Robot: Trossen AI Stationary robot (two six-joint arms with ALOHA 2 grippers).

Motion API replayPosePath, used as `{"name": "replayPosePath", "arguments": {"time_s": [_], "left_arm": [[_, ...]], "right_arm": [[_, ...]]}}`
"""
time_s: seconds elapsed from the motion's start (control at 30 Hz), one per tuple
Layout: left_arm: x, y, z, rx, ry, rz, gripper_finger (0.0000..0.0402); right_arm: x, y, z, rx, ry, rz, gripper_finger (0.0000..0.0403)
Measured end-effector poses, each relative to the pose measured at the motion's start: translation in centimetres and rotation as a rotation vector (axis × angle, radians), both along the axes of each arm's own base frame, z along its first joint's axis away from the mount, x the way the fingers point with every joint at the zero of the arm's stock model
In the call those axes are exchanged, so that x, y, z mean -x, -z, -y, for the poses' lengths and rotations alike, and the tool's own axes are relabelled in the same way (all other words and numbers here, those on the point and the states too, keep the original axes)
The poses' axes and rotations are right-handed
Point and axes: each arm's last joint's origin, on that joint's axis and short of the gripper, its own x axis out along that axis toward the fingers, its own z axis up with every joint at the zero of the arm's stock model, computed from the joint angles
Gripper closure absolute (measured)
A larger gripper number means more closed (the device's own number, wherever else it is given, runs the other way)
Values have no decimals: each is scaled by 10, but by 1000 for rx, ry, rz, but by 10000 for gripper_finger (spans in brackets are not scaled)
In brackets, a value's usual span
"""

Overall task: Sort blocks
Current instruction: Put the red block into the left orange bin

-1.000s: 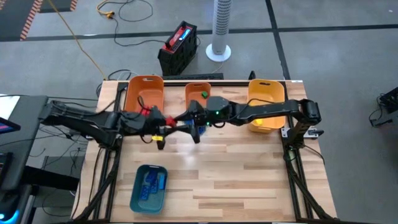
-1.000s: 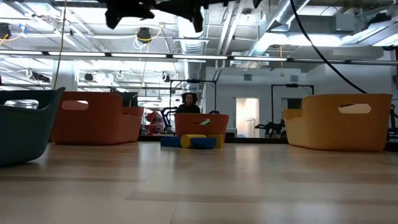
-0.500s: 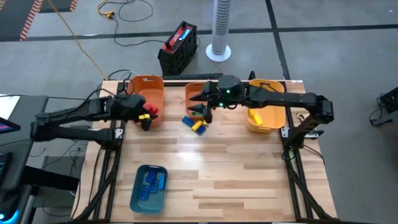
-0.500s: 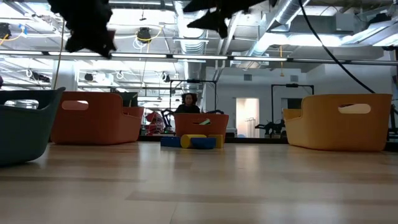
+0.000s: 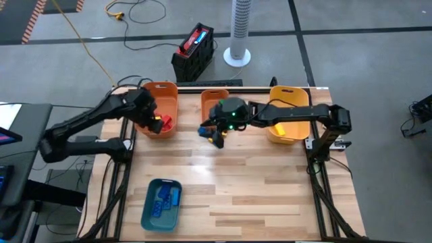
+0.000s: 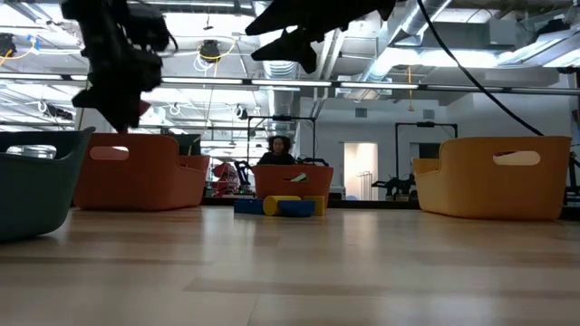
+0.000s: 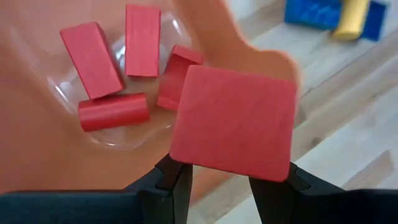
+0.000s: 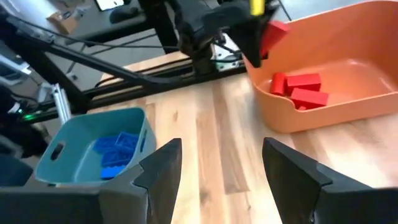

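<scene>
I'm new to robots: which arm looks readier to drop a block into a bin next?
Left. Its hand grips a square red plastic block above the orange plastic bin; the right hand is open and empty.

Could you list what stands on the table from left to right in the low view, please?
Teal bin → large orange bin → loose blue and yellow blocks in front of the small orange bin → yellow bin.
</scene>
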Motion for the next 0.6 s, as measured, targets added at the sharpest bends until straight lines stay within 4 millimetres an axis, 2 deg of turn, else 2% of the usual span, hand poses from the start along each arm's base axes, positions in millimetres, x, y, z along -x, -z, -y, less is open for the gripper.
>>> {"name": "replayPosePath", "arguments": {"time_s": [0.3,0.6], "left_arm": [[-10,26,-27,97,20,-122,269],[-11,28,-31,104,47,-146,205]], "right_arm": [[4,-3,0,-5,-1,-16,168],[6,2,-6,-11,-15,-67,168]]}}
